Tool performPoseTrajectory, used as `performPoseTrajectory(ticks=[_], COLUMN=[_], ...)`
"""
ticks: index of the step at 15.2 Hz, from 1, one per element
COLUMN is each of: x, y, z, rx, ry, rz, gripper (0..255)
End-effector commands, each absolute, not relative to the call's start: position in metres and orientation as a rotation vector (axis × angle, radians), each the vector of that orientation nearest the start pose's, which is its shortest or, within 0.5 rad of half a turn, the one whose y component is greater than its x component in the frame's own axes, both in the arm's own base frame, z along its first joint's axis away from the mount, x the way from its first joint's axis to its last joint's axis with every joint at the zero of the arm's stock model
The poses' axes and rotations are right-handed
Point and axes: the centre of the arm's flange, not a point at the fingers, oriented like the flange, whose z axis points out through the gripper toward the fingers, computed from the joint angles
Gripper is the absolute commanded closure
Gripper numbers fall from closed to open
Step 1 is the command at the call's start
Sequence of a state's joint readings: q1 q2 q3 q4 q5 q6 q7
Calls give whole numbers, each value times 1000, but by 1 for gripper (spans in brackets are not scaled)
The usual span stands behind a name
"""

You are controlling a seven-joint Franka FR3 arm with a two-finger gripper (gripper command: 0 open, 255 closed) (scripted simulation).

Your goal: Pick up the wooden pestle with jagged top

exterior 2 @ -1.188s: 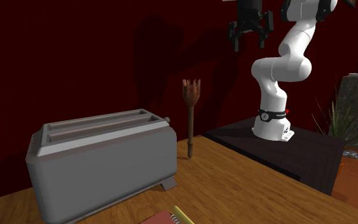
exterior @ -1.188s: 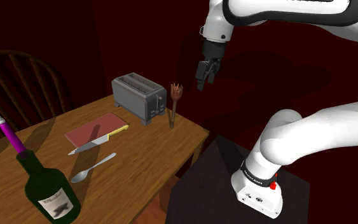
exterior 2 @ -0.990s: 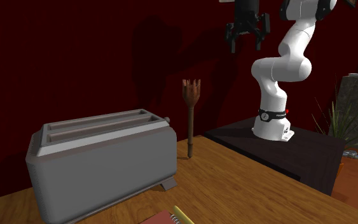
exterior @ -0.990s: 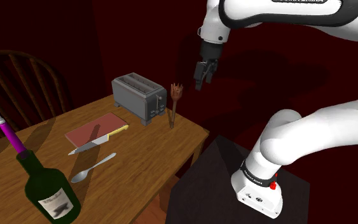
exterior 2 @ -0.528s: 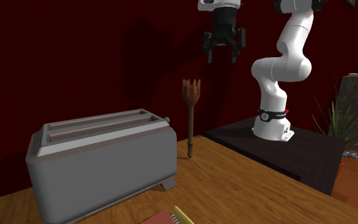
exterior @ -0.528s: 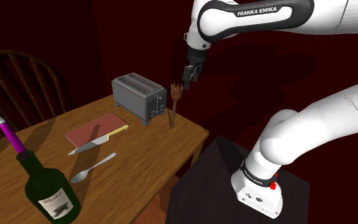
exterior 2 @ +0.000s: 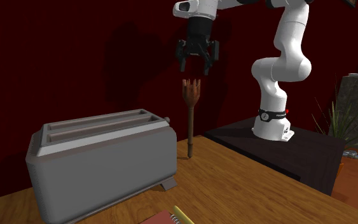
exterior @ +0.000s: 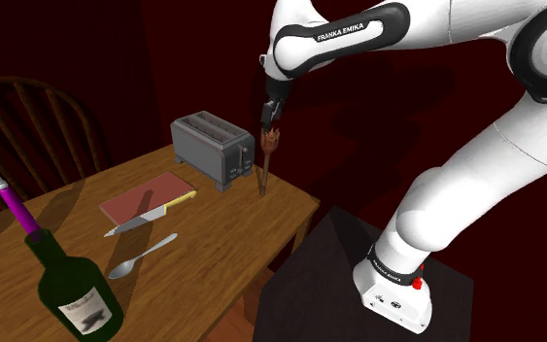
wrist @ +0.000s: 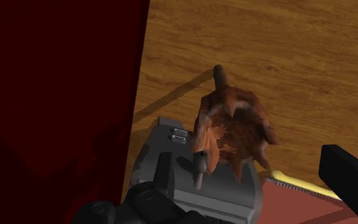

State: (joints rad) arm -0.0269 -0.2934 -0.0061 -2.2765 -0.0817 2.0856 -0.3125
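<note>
The wooden pestle stands upright on the table next to the grey toaster, its jagged brown head on top. My black gripper hangs open just above that head, fingers spread and touching nothing. In the wrist view the jagged crown sits close below the gripper, with one finger off to its side and the toaster beneath. From the shoulder view, the gripper hovers directly over the pestle's top.
On the wooden table lie a red board, a yellow-handled knife and a spoon. A green bottle stands near the front, a chair behind. The dark stand is beside the table.
The arm has swung from above the stand toward the table and dropped; the open gripper now hangs just over the pestle's head. The pestle has not moved.
</note>
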Motion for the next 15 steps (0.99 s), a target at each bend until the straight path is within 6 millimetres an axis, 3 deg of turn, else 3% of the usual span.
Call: performPoseTrajectory(ticks=[1, 9, 10, 15], x=[478, 478, 477, 477], y=[-22, -22, -22, -22], z=[474, 439, 439, 440], rx=[-3190, -3190, -3190, -3190], ry=[-533, -533, -533, -533], rz=[-157, -157, -157, -157], gripper=[0, 0, 255, 255])
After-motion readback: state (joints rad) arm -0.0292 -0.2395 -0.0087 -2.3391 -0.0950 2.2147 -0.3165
